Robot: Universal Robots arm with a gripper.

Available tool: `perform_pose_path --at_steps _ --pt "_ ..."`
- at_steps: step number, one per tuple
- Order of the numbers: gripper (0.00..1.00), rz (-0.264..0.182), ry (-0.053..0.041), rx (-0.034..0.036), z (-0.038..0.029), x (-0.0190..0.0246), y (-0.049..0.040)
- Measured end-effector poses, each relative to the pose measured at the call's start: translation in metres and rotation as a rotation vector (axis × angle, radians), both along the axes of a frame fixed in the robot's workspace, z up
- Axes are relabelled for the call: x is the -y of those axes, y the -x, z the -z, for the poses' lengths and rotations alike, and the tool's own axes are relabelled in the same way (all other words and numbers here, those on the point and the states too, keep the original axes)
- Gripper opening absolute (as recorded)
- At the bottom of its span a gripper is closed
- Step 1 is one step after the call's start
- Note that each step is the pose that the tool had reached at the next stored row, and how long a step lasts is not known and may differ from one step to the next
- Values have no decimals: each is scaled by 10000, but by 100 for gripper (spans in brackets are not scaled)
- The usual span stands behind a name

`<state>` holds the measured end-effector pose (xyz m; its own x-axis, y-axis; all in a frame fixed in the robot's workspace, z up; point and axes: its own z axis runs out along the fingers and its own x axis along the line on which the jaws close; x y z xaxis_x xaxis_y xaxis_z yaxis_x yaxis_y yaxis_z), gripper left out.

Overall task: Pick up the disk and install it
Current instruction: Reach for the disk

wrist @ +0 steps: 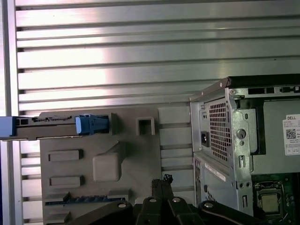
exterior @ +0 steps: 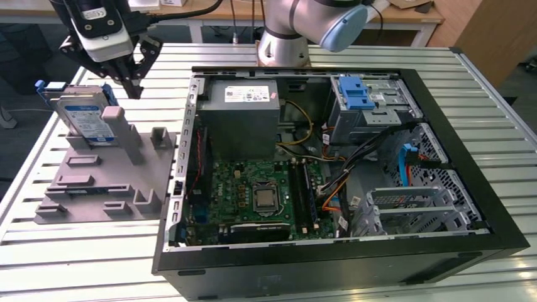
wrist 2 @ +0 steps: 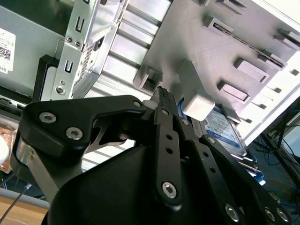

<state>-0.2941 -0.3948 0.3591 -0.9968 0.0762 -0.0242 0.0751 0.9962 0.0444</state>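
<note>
The disk (exterior: 85, 119) is a silver drive with a white-and-blue label and blue rails. It stands on edge in a slot at the back of the grey holder (exterior: 109, 185), at the exterior view's left. My gripper (exterior: 132, 87) hangs just above and a little right of the disk, not touching it. Its black fingers are shut with nothing between them. In the first wrist view the disk (wrist: 47, 126) is seen edge-on, and the shut gripper (wrist: 162, 181) is over the holder (wrist: 136, 164). The second wrist view has the gripper (wrist 2: 162, 95) near the holder's post, with the disk (wrist 2: 226, 135) beyond.
An open black computer case (exterior: 470, 189) lies on the slatted metal table (exterior: 84, 251), right of the holder. Inside are a grey power supply (exterior: 243, 116), a motherboard (exterior: 260, 195) and a silver bay with a blue latch (exterior: 363, 99). The arm's base (exterior: 281, 47) stands behind the case.
</note>
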Motion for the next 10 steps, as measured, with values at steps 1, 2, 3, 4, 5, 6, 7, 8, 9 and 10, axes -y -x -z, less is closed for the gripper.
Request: perform_pose_path --at_steps 1,2,3,4,5,6,7,8,9,10 --pt "11 0 0 0 1 0 6" --pt "11 0 0 0 1 0 11" --pt "11 0 0 0 2 -2 19" --pt "11 -1 0 0 2 -7 30" --pt "11 0 0 1 3 -16 41" --pt "11 -1 0 0 3 -26 55" --pt "11 0 1 0 3 -44 69" --pt "11 1 0 0 4 -65 84" --pt "11 0 0 0 4 -85 108" --pt "11 -1 0 0 5 -107 134"
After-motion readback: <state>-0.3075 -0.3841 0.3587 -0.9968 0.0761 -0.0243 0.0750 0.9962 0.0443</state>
